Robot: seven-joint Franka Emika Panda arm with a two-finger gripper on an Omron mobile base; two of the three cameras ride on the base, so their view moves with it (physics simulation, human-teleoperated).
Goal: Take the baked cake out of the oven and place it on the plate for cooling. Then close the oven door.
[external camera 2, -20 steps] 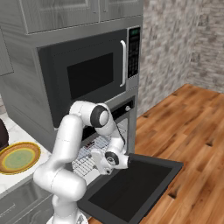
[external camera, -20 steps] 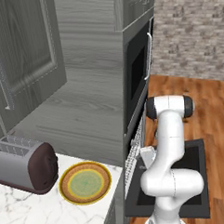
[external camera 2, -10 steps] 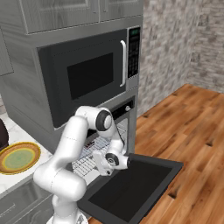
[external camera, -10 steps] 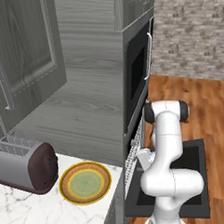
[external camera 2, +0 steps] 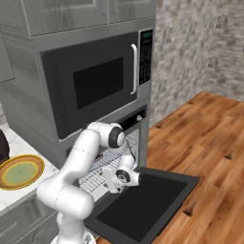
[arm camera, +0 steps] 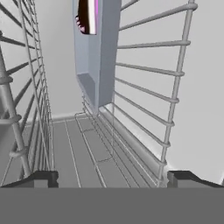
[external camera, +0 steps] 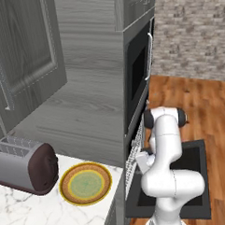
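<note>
Tool [arm camera: 112, 177] spread wide, empty, inside oven [external camera 2: 125, 143] among wire racks [arm camera: 144, 94]

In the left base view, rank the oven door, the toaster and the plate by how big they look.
1. Oven door, though the arm hides much of it.
2. Toaster and plate: these look about alike in width, so I leave them unranked. The toaster is taller.
</note>
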